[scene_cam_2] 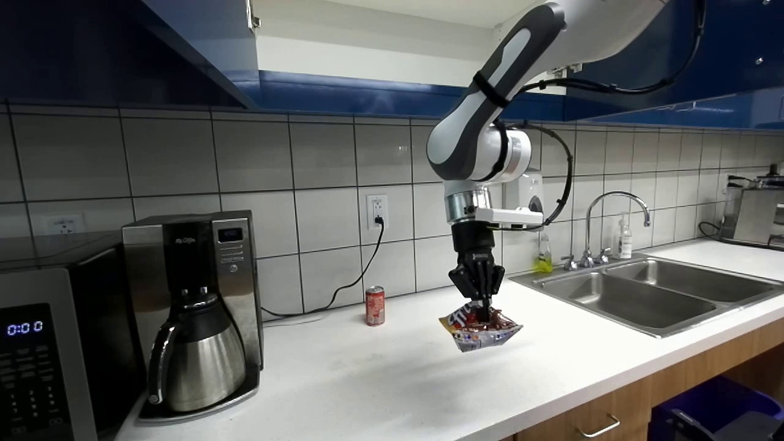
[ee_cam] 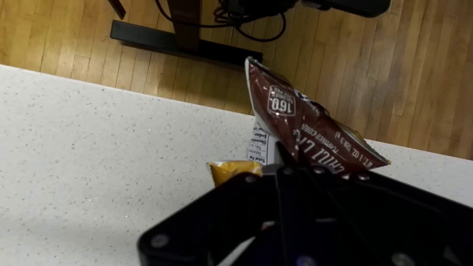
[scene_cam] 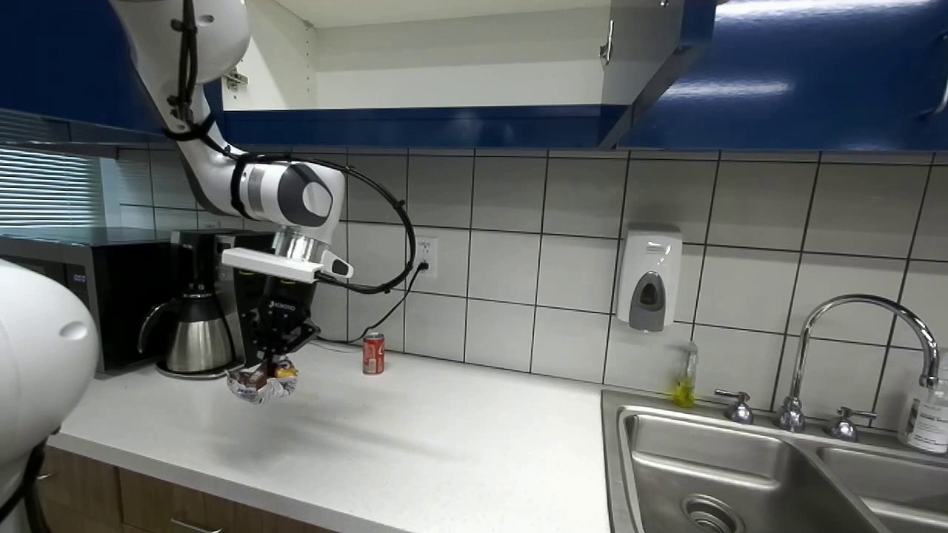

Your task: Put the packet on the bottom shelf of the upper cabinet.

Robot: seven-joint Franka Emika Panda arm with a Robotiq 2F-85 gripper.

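The packet, dark red-brown with silver and yellow parts, hangs crumpled in my gripper in both exterior views (scene_cam: pixel 255 391) (scene_cam_2: pixel 481 337). My gripper (scene_cam: pixel 272 363) (scene_cam_2: pixel 484 307) points down and is shut on it, a little above the white countertop. In the wrist view the packet (ee_cam: pixel 325 146) bulges out around the closed fingertips (ee_cam: pixel 290 157), and the fingers hide its middle. The upper cabinet (scene_cam: pixel 422 127) (scene_cam_2: pixel 392 95) is open, well above the gripper, with a white interior. The top of its bottom shelf is hidden behind the blue front edge in both exterior views.
An open cabinet door (scene_cam: pixel 659 66) (scene_cam_2: pixel 202 43) sticks out. A red can (scene_cam: pixel 373 354) (scene_cam_2: pixel 375 305) stands by the tiled wall. A coffee maker (scene_cam_2: pixel 196 318), microwave (scene_cam_2: pixel 37 343), soap dispenser (scene_cam: pixel 650 277) and sink (scene_cam: pixel 711 444) line the counter (scene_cam: pixel 474 444).
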